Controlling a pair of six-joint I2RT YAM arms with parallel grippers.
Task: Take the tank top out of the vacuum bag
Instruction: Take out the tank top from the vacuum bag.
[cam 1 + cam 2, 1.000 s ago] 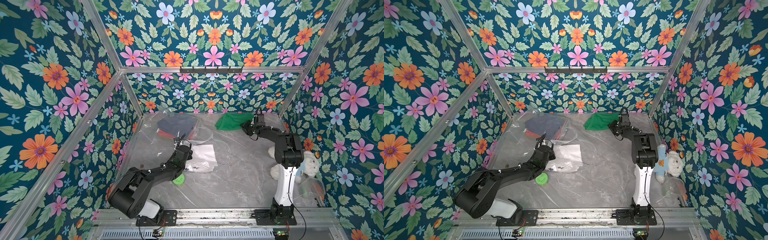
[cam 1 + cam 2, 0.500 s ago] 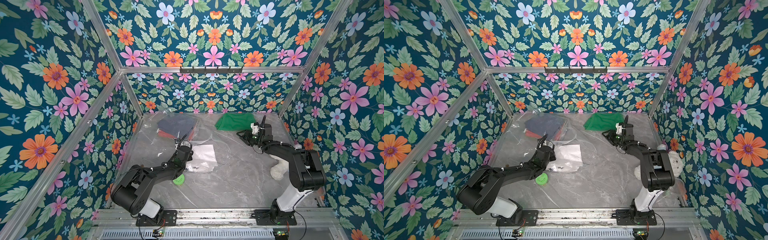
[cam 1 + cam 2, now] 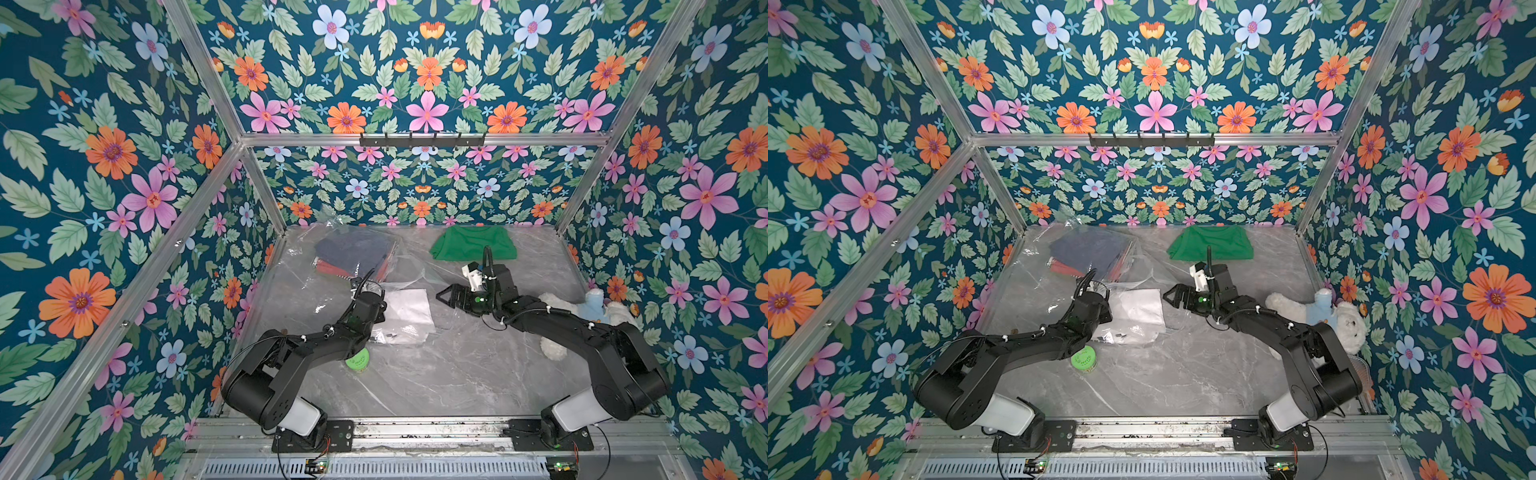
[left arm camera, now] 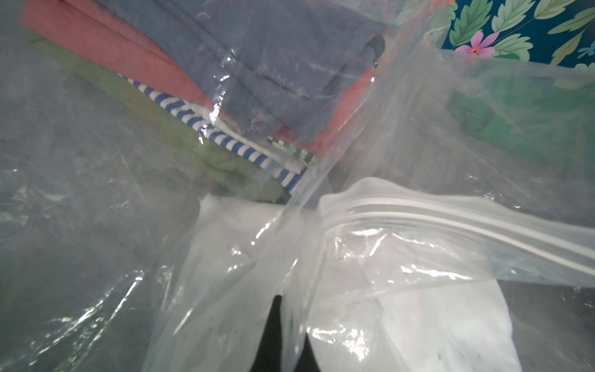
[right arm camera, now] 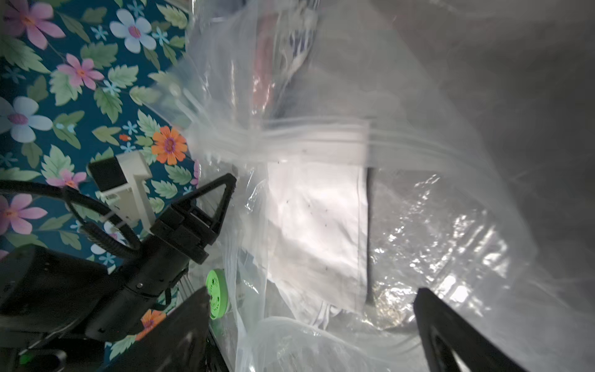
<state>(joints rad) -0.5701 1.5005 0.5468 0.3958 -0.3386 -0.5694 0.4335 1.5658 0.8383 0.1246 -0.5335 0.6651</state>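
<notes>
pinning the bag [image 3: 307,286] w/ left claw [image 4: 278,306] clamped on its film; right claw [image 3: 445,296] apart, empty.
bag sprawls over the table's [image 3: 436,374] far half, prob gripped so it won't slide while stuff gets pulled out. folded stack [image 3: 353,253] sits inside it, far left. green top [image 3: 473,245] lies flat at the back right, seemingly clear of the film, likely the tank top, already out. white piece [image 3: 409,309] lies under the film by the zip [image 4: 450,219], betw the claws. right claw hovers by the bag edge, nothing in it.
</notes>
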